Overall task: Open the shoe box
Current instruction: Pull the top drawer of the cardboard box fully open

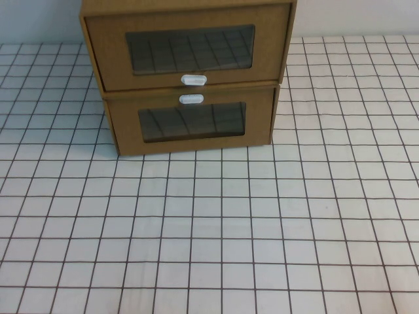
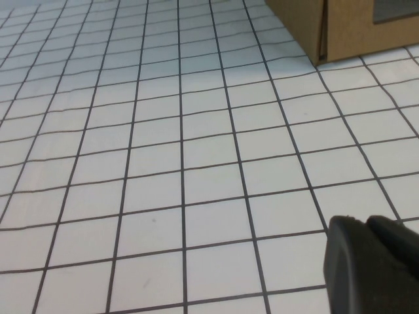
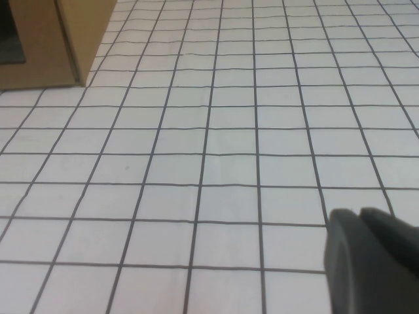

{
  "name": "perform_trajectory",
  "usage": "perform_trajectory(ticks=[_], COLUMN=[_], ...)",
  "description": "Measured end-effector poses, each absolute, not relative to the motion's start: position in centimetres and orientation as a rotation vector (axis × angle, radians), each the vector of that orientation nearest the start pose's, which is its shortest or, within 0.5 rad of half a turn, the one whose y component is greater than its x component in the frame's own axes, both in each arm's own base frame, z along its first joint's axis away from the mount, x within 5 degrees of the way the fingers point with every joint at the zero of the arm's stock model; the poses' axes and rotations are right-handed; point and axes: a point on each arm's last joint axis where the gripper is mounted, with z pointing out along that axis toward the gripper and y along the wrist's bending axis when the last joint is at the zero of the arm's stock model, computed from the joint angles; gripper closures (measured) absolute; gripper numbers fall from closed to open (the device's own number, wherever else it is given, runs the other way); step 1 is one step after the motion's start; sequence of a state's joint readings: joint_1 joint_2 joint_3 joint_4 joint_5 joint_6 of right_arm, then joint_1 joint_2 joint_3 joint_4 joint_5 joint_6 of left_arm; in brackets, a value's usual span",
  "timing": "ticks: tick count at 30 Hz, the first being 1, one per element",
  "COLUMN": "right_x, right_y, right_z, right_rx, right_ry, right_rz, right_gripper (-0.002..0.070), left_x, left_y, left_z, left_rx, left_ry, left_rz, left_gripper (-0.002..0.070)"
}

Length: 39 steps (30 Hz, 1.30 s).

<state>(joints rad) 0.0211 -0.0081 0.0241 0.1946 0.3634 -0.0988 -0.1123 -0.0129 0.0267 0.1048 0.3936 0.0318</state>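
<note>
Cardboard stack: I counted two boxes, the upper shoe box [image 1: 108, 52] sitting on the lower shoe box [image 1: 124, 127]. They stood at the far edge of the table [image 1: 216, 229], a little left of its middle, fronts toward the robot.
Fronts: both looked flush and closed, and I saw no gap on either one.
White handles: two. The upper handle [image 1: 194, 80] was at the bottom edge of the upper front and the lower handle [image 1: 191, 99] at the top edge of the lower front, one just above the other and apart.
Windows: two dark panes, the upper window [image 1: 190, 50] and the lower window [image 1: 192, 122], one per front.
Left gripper [image 2: 368, 226]: out of the high view. Its wrist view showed it over bare table, well apart from the stack's left corner. I could not tell whether it was released or clenched.
Right gripper [image 3: 361, 219]: also out of the high view. It was clenched on nothing, over bare table, well apart from the stack's right corner.
Progress: by my reading, nothing was done yet, since neither handle was touched.
Left to do: everything, as I judged it. That meant reaching a handle, gripping it and drawing that front open.
Unclear: I could not tell which of the two boxes was meant.
</note>
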Motion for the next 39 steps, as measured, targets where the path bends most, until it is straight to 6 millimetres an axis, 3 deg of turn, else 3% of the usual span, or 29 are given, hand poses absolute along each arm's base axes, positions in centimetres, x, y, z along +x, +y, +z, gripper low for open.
perform_trajectory(ticks=[8, 18, 27, 33, 39], right_x=[5.3, 5.3, 5.3, 5.3, 5.3], right_y=[0.7, 0.7, 0.7, 0.7, 0.7], right_z=[17.3, 17.3, 17.3, 17.3, 17.3], right_rx=[0.01, 0.01, 0.01, 0.01, 0.01], right_ry=[1.858, 1.858, 1.858, 1.858, 1.858], right_rz=[0.136, 0.136, 0.136, 0.136, 0.136], right_gripper=[0.0689, 0.0689, 0.0689, 0.0689, 0.0689], left_x=[5.3, 5.6, 5.6, 5.8, 8.9], left_y=[-0.3, -0.7, -0.6, -0.7, -1.5], left_z=[17.3, 19.3, 20.2, 25.2, 32.4], left_rx=[0.18, -0.214, -0.262, -0.252, -0.084], left_ry=[1.843, 1.63, 1.556, 1.711, 1.904], left_rz=[0.032, -0.378, -0.441, -0.391, -0.282], left_gripper=[0.0677, 0.0677, 0.0677, 0.0677, 0.0677])
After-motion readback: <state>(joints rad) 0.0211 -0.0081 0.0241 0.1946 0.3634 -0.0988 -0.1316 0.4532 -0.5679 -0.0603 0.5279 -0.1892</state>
